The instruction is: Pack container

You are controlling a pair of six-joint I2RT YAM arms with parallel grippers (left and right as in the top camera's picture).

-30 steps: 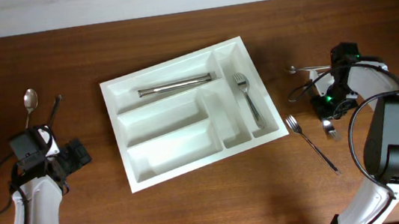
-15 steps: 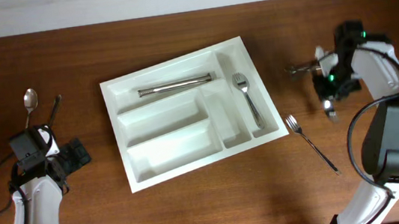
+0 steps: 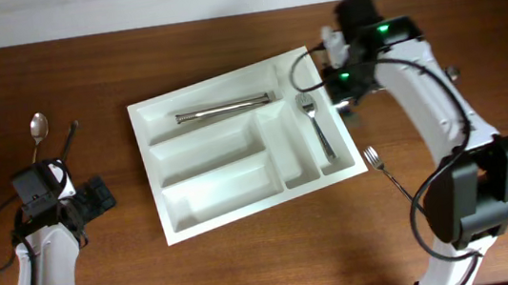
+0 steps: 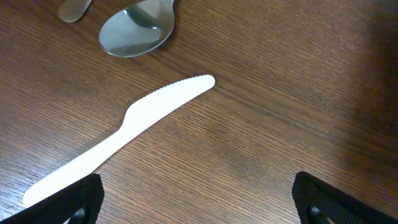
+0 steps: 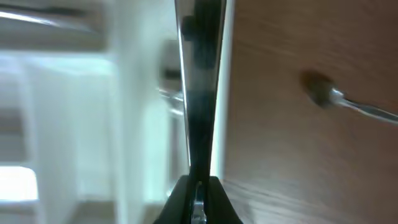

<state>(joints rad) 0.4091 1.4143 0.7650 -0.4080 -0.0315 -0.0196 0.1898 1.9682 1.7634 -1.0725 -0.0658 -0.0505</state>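
Note:
The container (image 3: 207, 153), a white five-compartment tray, lies tilted at the table's middle and shows blurred in the right wrist view (image 5: 74, 112). A long metal piece (image 3: 224, 110) lies in its top compartment and a fork (image 3: 315, 126) in its right narrow one. My right gripper (image 3: 338, 77) hangs over the tray's right rim, shut on a thin metal utensil (image 5: 199, 74) seen edge-on. My left gripper (image 4: 199, 208) is open and empty above the wood at the far left, near a white plastic knife (image 4: 124, 134) and a spoon bowl (image 4: 137, 31).
A metal fork (image 3: 393, 182) lies on the table right of the tray. Another metal utensil (image 5: 348, 102) lies on the wood right of my right gripper. A spoon (image 3: 38, 129) and a black cable (image 3: 71, 136) lie at the far left.
My right arm has swung left from the table's right side to the tray's right rim, carrying the metal utensil. The left arm has not moved.

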